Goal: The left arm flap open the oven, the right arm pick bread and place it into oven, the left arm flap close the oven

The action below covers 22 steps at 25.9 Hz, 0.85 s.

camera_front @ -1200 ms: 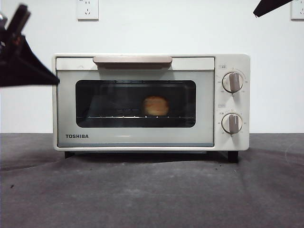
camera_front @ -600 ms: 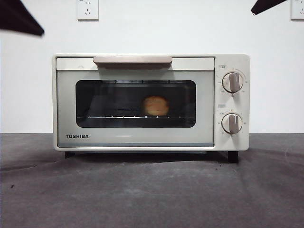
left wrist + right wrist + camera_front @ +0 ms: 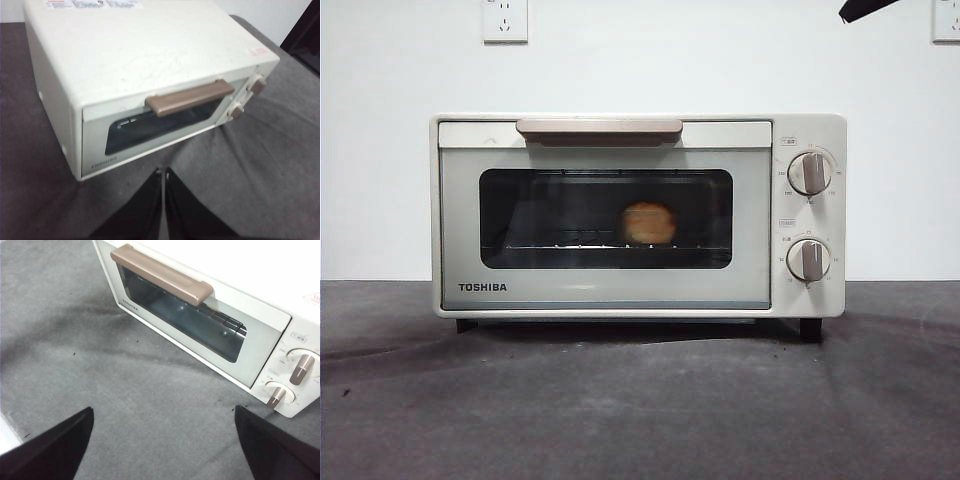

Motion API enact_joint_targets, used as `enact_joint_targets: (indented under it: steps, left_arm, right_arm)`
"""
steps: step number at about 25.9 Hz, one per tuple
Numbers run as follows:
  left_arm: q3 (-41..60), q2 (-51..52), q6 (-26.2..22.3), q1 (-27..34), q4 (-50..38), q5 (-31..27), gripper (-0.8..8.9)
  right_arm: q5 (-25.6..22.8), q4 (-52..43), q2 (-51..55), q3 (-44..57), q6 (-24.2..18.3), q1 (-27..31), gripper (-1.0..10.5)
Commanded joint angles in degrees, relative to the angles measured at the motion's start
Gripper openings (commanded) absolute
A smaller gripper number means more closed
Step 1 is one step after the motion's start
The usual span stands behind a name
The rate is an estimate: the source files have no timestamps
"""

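Observation:
The cream-white oven point(image 3: 638, 215) stands in the middle of the table with its door closed and its tan handle point(image 3: 599, 127) at the top. Through the dark glass the golden bread point(image 3: 648, 223) rests on the wire rack. In the left wrist view my left gripper point(image 3: 163, 175) hangs shut and empty above the cloth in front of the oven point(image 3: 145, 80). My right gripper point(image 3: 162, 427) is open and empty, raised over the cloth before the oven door point(image 3: 200, 315); in the front view it shows only as a dark tip point(image 3: 865, 8) at the top right.
Dark grey cloth point(image 3: 640, 400) covers the table in front of the oven. Two round knobs point(image 3: 809, 172) sit on the oven's right panel. Wall sockets point(image 3: 504, 20) are on the white wall behind.
The left arm's dark shape has risen out of the front view at the upper left. The oven door stays closed with the bread inside.

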<state>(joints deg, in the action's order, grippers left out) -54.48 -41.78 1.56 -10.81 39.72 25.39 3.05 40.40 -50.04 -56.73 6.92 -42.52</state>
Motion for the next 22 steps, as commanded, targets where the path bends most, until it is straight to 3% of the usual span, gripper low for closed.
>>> enact_joint_targets:
  steps: [1,9,11,14,22]
  left_arm:
    - [-1.09,0.48,-2.21,-0.24,0.98,-0.09,0.16]
    - [-1.09,1.42,-2.21,-0.24,1.05,-0.09,0.19]
    - [-1.09,1.42,-2.19,-0.24,1.05,-0.09,0.19]
    - [-1.09,1.42,-2.19,-0.24,1.07,-0.09,0.19]
    - [-1.09,1.42,-2.19,-0.24,1.05,-0.09,0.19]
  right_arm:
    - [-0.04,-0.61,-0.42,-0.17,0.61,-0.35,4.5]
    - [-0.07,-0.61,-0.42,-0.17,0.61,-0.35,4.3]
    - [-0.04,-0.52,-0.42,-0.17,0.61,-0.35,3.0]
    - [-0.07,-0.55,-0.42,-0.17,0.52,-0.35,-0.1]
    - [-0.07,-1.40,-0.39,-0.17,0.52,-0.35,0.1]
